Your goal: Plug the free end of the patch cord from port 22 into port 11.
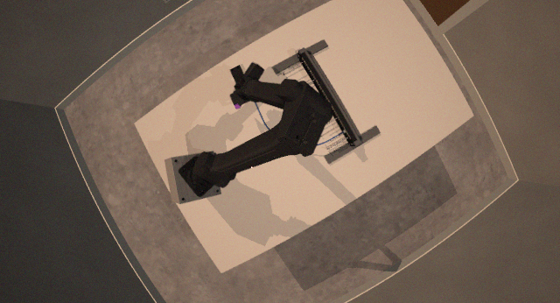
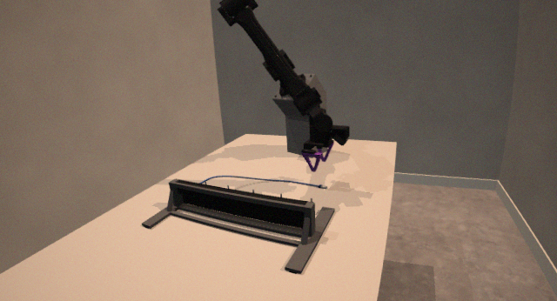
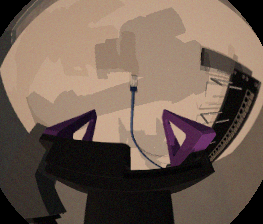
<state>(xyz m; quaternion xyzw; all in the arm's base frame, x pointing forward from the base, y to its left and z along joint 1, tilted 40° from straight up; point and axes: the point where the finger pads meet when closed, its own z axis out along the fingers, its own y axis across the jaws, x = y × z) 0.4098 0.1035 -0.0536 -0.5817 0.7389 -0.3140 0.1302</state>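
Observation:
The dark patch panel rack (image 1: 333, 98) (image 2: 244, 198) (image 3: 239, 99) stands on two flat feet on the table. A blue patch cord (image 1: 263, 119) (image 2: 257, 177) (image 3: 134, 119) runs from the rack's front and curves across the table top. Its free plug (image 2: 323, 186) (image 3: 132, 87) lies flat on the table, away from the rack. My gripper (image 1: 237, 106) (image 2: 318, 159) (image 3: 129, 113) has purple fingers, is open and empty, and hangs above the table over the cord's free end. In the wrist view the cord runs between the two fingers, well below them. The port numbers are too small to read.
The beige table (image 1: 394, 53) (image 2: 130, 257) (image 3: 69, 43) bears only the rack, the cord and the arm's base plate (image 1: 175, 185). The table's right edge (image 2: 388, 214) is close to the plug. The arm's elbow hangs over the rack's front in the top view.

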